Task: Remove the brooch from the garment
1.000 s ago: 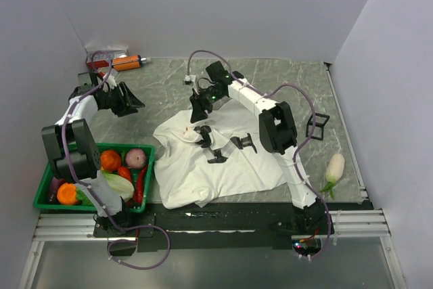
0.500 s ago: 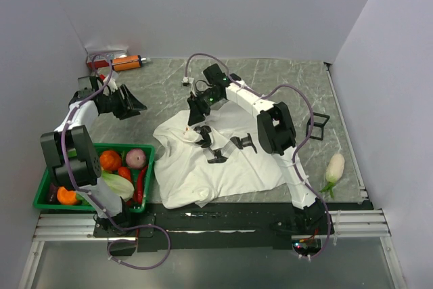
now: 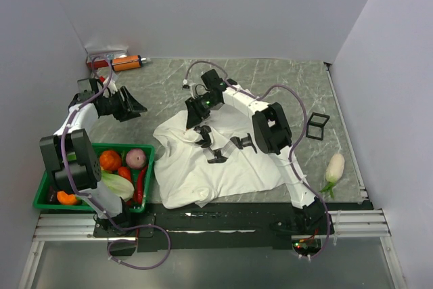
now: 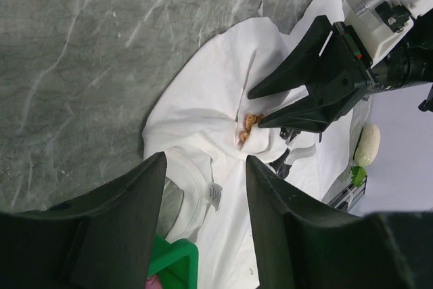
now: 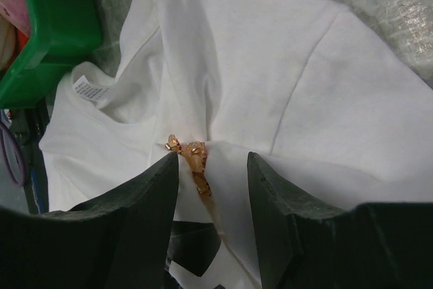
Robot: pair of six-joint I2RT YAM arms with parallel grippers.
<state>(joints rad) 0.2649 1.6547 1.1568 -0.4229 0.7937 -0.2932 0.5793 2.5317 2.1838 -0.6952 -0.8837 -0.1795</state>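
Observation:
The white garment [image 3: 223,160] lies crumpled mid-table, its black print showing. A fold of it [image 5: 270,99] rises between my right gripper's fingers. The small orange-gold brooch [image 5: 193,157] is pinned on that fold, close by the left finger [image 5: 145,201] and apart from the other one. My right gripper [image 5: 211,164] is open, straddling brooch and fold. The left wrist view shows the brooch [image 4: 250,125] just at the right gripper's [image 4: 256,108] tips. My left gripper [image 4: 204,167] is open and empty, off the garment's left edge [image 3: 135,107], above bare table.
A green basket [image 3: 147,148] of vegetables stands left of the garment, its corner near my left fingers [image 4: 172,258]. An orange bottle [image 3: 125,63] lies at the back left. A white eggplant [image 3: 334,167] and a small black frame [image 3: 315,126] lie at the right.
My right gripper has moved down onto the garment's fold, and its jaws have narrowed slightly. The left arm has shifted slightly, its gripper still open.

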